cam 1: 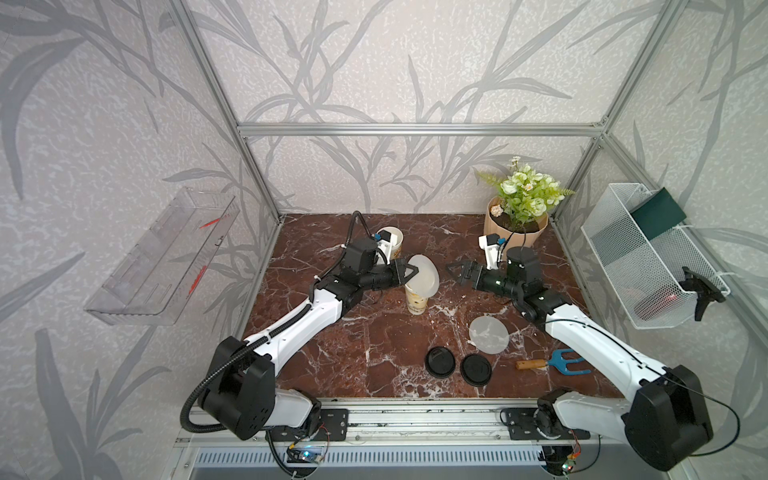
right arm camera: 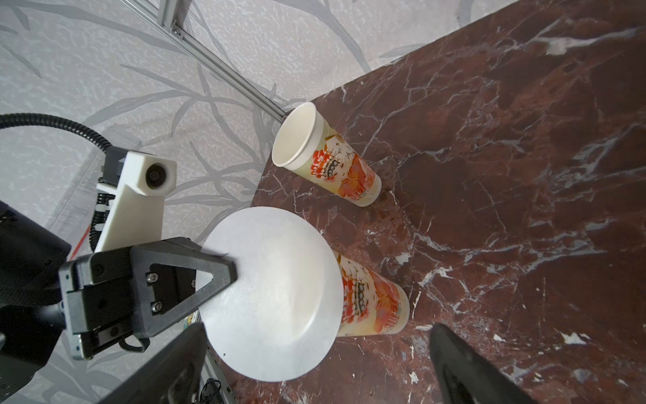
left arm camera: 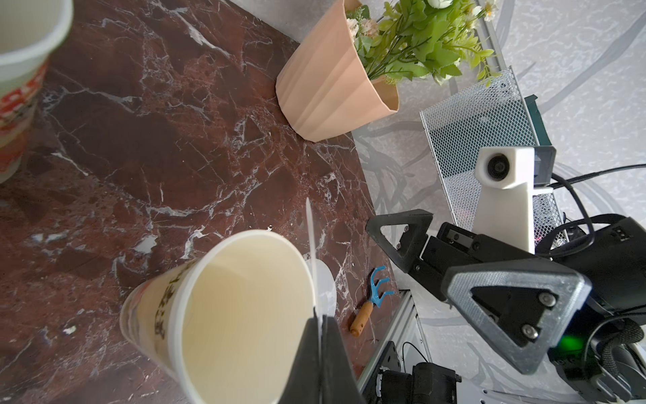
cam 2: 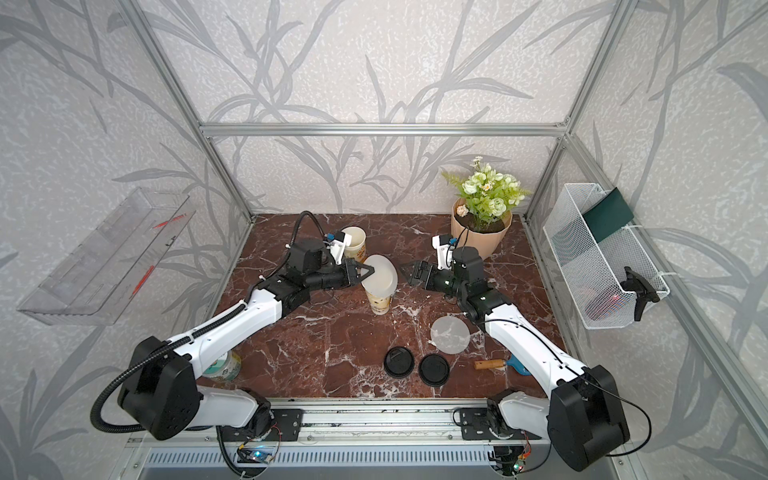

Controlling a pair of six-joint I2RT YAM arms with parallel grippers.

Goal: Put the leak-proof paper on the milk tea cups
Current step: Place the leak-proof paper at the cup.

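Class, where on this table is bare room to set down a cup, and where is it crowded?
Free: back, between far cup and plant pot; front, between left arm and black lids. Crowded: around centre cup and held disc; front right among lids, loose disc, rake.

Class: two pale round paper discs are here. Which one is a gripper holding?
The tilted disc above the central cup, pinched at its edge by the left gripper; the other disc lies flat on the table.

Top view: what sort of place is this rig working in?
Probably a staged drink-counter test cell, not a real shop: an aluminium frame lined with leaf wallpaper, a marble-look tabletop, and milk tea cups plus loose black lids.
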